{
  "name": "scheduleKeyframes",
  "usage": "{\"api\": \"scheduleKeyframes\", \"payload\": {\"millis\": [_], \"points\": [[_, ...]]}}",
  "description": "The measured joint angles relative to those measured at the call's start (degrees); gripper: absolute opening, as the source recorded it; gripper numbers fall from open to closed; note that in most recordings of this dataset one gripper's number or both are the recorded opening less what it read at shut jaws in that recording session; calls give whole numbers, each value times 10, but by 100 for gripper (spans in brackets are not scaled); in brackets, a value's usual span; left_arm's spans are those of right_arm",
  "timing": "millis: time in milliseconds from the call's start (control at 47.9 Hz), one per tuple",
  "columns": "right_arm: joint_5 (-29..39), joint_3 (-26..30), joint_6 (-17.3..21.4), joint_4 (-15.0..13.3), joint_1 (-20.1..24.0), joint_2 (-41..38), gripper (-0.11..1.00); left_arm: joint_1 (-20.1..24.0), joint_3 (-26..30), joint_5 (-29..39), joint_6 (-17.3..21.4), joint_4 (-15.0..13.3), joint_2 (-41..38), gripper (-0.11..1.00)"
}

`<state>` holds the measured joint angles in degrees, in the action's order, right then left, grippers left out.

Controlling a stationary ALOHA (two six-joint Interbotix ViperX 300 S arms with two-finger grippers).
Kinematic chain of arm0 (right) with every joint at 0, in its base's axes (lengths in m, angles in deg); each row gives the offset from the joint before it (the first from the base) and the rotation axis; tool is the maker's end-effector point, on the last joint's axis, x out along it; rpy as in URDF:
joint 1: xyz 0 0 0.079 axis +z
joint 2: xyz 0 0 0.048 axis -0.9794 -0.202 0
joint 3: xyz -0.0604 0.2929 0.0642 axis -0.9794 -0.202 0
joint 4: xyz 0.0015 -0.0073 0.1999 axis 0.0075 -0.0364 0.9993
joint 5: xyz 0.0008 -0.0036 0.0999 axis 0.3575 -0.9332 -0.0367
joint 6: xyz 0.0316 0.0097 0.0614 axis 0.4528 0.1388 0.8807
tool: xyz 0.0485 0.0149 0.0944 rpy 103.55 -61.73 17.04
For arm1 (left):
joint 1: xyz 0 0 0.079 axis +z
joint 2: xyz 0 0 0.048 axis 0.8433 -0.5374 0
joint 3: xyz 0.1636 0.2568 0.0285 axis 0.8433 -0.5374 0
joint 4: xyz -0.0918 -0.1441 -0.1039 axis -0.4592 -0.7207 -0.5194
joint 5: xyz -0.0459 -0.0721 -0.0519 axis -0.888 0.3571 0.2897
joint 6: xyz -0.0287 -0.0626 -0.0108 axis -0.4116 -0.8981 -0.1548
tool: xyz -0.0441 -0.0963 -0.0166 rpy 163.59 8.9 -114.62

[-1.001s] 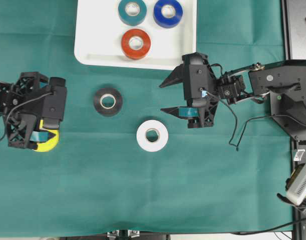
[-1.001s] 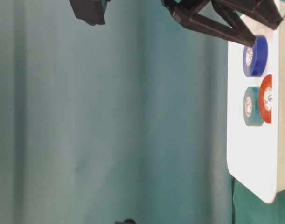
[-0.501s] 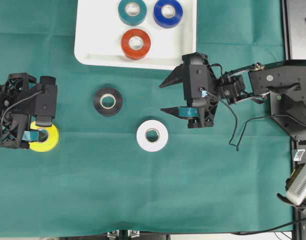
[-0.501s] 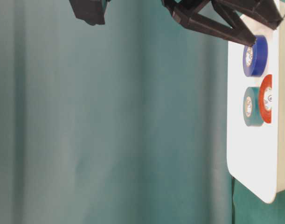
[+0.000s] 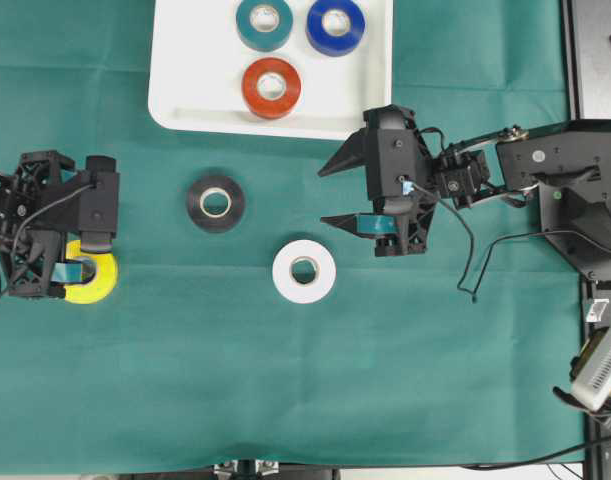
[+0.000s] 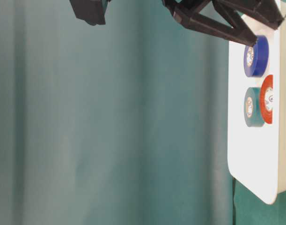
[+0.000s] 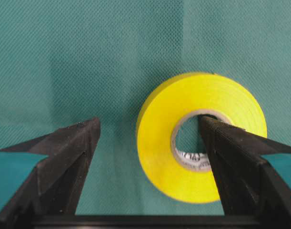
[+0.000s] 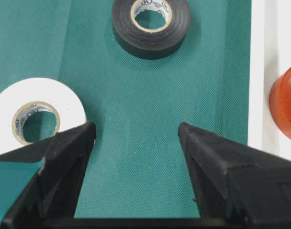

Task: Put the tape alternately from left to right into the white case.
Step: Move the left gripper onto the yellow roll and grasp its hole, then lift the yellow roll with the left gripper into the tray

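Seen from above, a green cloth covers the worktop (image 5: pixel 285 390). At twelve o'clock lies the white case (image 5: pixel 360 95), a shallow tray already holding three rolls: a teal roll (image 5: pixel 265 22) at its upper middle, a blue roll (image 5: pixel 335 24) to the teal roll's three o'clock, and a red roll (image 5: pixel 271 87) toward six o'clock from the teal one. Three rolls remain outside the case on the cloth: a black roll (image 5: pixel 215 203) just below the tray, a white roll (image 5: pixel 304 271) near the centre, and a yellow roll (image 5: pixel 97 281) far out at nine o'clock. The left claw (image 7: pixel 147 138) is down over the yellow roll with its jaws partly spread; the wrist view shows one finger inside the roll's core and the other outside on the cloth, apart from the roll's wall, so the roll is straddled but not yet pinched. The right claw (image 5: pixel 330 195) hangs at one o'clock of the white roll, jaws wide and empty, holding nothing. By this count the task looks about half done: three rolls are placed, three are left, and the yellow roll appears to be the next to go in.
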<state>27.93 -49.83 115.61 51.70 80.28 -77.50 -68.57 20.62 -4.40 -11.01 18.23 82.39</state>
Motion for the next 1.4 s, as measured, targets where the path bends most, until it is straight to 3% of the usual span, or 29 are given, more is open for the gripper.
{"api": "scheduleKeyframes", "payload": {"millis": [626,688,814,897,1398], "points": [[0,0,0,0,0,0,78,-4,0,-7,0,0,-35,38],[0,0,0,0,0,0,78,-4,0,-6,0,0,-35,33],[1,0,0,0,-1,0,78,-4,1,-4,-1,1,-33,8],[0,0,0,1,0,0,78,-7,1,-4,-1,1,-32,-2],[0,0,0,0,0,0,78,-11,3,-3,1,0,-15,-3]]}}
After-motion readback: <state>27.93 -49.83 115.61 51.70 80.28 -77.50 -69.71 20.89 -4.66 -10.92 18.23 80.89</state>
